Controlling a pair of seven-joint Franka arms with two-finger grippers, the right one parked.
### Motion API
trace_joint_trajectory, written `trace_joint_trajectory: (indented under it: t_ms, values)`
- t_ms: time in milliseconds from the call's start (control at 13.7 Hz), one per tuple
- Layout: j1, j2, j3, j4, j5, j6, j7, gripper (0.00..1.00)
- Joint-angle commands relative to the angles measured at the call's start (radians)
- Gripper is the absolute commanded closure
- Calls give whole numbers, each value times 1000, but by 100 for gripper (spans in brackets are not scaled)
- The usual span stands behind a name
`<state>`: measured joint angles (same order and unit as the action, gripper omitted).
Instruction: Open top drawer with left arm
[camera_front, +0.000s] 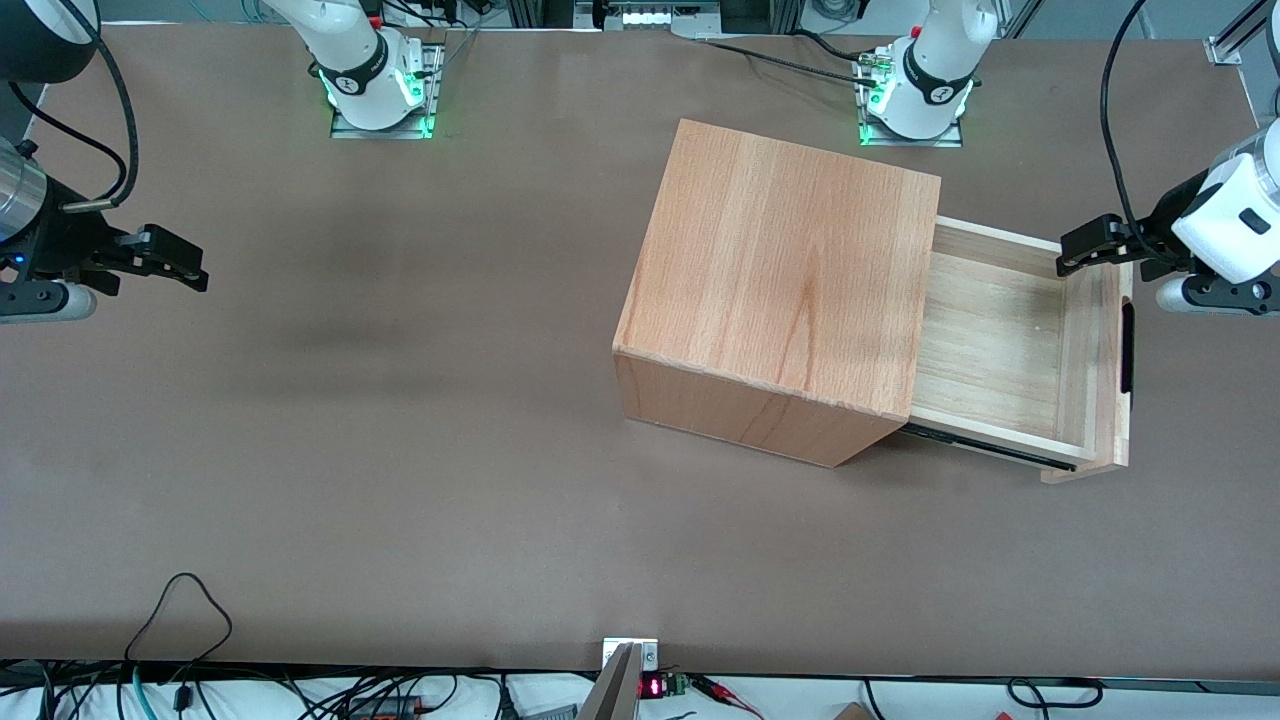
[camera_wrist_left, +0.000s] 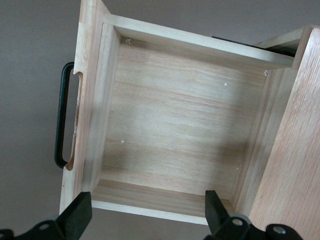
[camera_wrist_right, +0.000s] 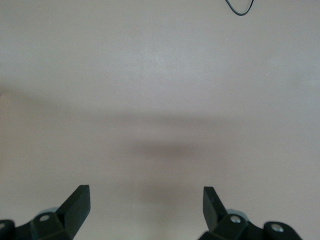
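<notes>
Front view shows the drawer (camera_front: 1010, 340) pulled well out of the cabinet (camera_front: 780, 290) on the bench (camera_front: 400, 400), the gripper (camera_front: 1085, 248) seemingly hovering above its corner, jaws wide apart, holding nothing.

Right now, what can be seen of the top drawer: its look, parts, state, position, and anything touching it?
The top drawer is a shallow light-wood tray with a pale plank floor, low side walls and a flat front panel carrying a black elongated handle. It stands pulled well out of the wooden cabinet, toward the working arm's end of the table, and its inside is empty. A dark slide rail shows under its nearer side. The left arm's gripper hangs open above the drawer, touching nothing.
</notes>
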<state>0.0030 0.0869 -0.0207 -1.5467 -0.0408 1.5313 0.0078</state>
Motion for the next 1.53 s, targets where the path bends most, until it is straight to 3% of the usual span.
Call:
trace_joint_trajectory:
  t_ms: [0,728,1019,1456]
  values:
    - [-5,-22,4,-16,24,-5,4,0]
    - [2,-32,-1,-49,52,3,1,0]
    - [0,-98,-1,-159,52,82,-11,0]
    - [-1,-99,-4,-122,45,58,-19,0]
